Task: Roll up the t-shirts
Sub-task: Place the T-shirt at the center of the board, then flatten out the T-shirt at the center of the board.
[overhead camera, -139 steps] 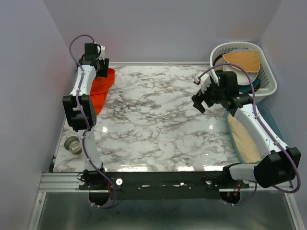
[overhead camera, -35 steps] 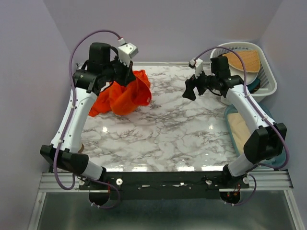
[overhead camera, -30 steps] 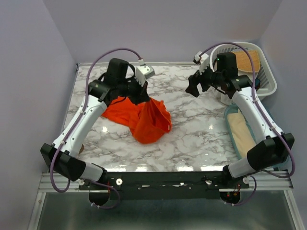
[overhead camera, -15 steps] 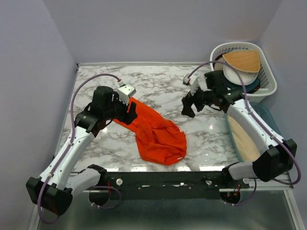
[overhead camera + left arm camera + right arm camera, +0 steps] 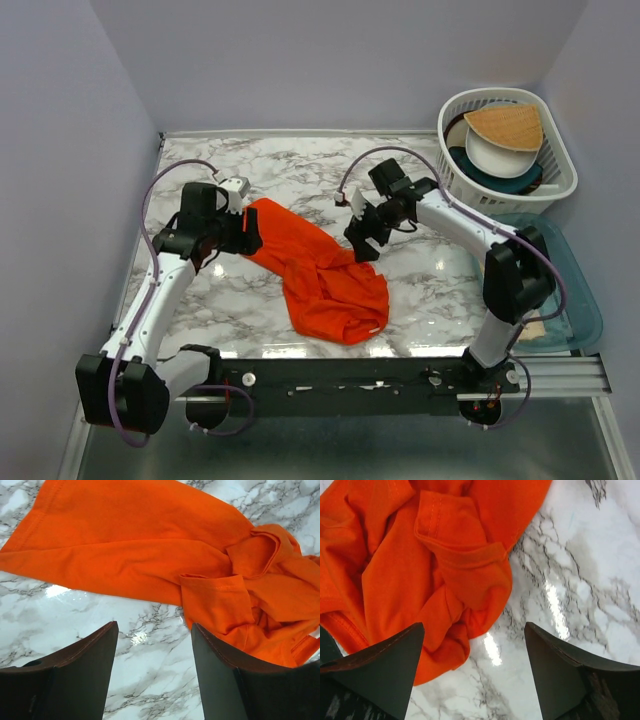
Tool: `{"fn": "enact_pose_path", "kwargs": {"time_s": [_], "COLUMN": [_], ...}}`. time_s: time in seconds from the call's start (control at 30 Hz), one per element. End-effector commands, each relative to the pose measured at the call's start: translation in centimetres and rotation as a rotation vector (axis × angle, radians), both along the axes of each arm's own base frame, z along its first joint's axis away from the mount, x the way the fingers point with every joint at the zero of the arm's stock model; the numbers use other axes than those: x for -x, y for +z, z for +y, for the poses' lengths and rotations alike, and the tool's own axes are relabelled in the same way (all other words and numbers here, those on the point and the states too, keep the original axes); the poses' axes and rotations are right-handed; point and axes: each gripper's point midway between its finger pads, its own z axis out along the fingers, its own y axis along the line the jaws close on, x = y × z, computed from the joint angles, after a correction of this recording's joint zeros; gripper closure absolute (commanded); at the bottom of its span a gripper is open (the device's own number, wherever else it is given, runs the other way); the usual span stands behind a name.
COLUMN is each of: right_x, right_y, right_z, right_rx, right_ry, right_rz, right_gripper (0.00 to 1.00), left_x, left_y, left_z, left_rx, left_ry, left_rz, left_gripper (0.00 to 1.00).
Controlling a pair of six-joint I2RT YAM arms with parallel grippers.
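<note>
I count one crumpled orange-red fabric t-shirt (image 5: 325, 285), lying loose. Two pincers, left gripper (image 5: 250, 234) and right gripper (image 5: 361, 240) — both gape empty.

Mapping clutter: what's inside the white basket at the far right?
The white basket holds a tan fan-shaped piece on top, a white dish beneath it, and a dark teal item lower down. Those cover the basket's floor, so anything under them can't be seen.

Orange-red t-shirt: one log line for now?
orange-red fabric t-shirt: crumpled, loose on marble table | left gripper: jaws open | right gripper: jaws open
</note>
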Motion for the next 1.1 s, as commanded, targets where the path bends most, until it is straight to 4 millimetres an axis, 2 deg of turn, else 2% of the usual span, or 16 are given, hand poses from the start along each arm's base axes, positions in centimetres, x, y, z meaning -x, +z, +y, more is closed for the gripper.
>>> {"fn": "enact_pose_path", "kwargs": {"time_s": [0.0,0.17,0.2,0.23,0.27,0.3,0.37,0.43,0.47,0.57,0.6,0.67,0.7,0.83,0.93,1.07], "right_x": [0.0,0.0,-0.1,-0.3,-0.9,-1.4,-2.4,-3.7,-3.9,-3.9,-3.4,-3.1,-2.5,-1.7,-1.5,-2.6], "right_y": [-1.0,-3.3,-3.8,-4.6,-4.7,-4.7,-3.6,-1.2,1.7,7.5,11.1,15.7,19.0,25.4,26.9,24.0], "right_z": [3.8,6.5,6.6,6.8,6.8,6.7,6.1,5.7,5.5,5.5,5.1,5.0,4.3,2.2,0.4,-1.4], "right_rx": [-0.071,-0.047,-0.038,-0.023,-0.010,0.001,0.036,0.045,0.022,-0.050,-0.094,-0.154,-0.193,-0.239,-0.214,-0.116], "right_ry": [0.164,0.217,0.199,0.194,0.185,0.176,0.160,0.153,0.149,0.165,0.162,0.149,0.132,0.071,0.030,-0.049], "right_rz": [0.036,0.055,0.061,0.067,0.047,0.033,-0.027,-0.105,-0.168,-0.291,-0.358,-0.451,-0.521,-0.698,-0.781,-0.797], "right_gripper": [0.11,0.13,0.18,0.24,0.34,0.57,0.76,0.91,0.94,0.97,0.98,0.99,0.99,0.99,0.99,0.99], "left_x": [-1.6,-4.0,-4.3,-4.9,-5.3,-5.5,-6.6,-7.4,-7.7,-8.6,-8.9,-9.3,-9.4,-9.8,-9.9,-10.6], "left_y": [0.6,-0.7,-1.0,-0.6,-1.6,-1.8,-1.4,-0.6,-0.6,-0.1,0.1,0.2,0.3,0.2,0.3,-0.6], "left_z": [1.9,4.6,4.9,5.0,5.1,5.2,5.3,5.2,5.2,5.0,4.9,4.7,4.6,4.8,5.0,5.3], "left_rx": [0.017,-0.044,-0.062,-0.068,-0.080,-0.087,-0.079,-0.071,-0.071,-0.065,-0.061,-0.056,-0.056,-0.076,-0.095,-0.120], "left_ry": [0.115,0.240,0.246,0.248,0.249,0.251,0.255,0.251,0.251,0.242,0.236,0.222,0.219,0.208,0.191,0.189], "left_rz": [-0.012,0.038,0.054,0.051,0.088,0.104,0.102,0.073,0.070,0.056,0.048,0.041,0.035,0.024,0.004,-0.005], "left_gripper": [0.28,0.27,0.27,0.27,0.27,0.28,0.29,0.29,0.29,0.29,0.29,0.29,0.29,0.29,0.29,0.28]}}
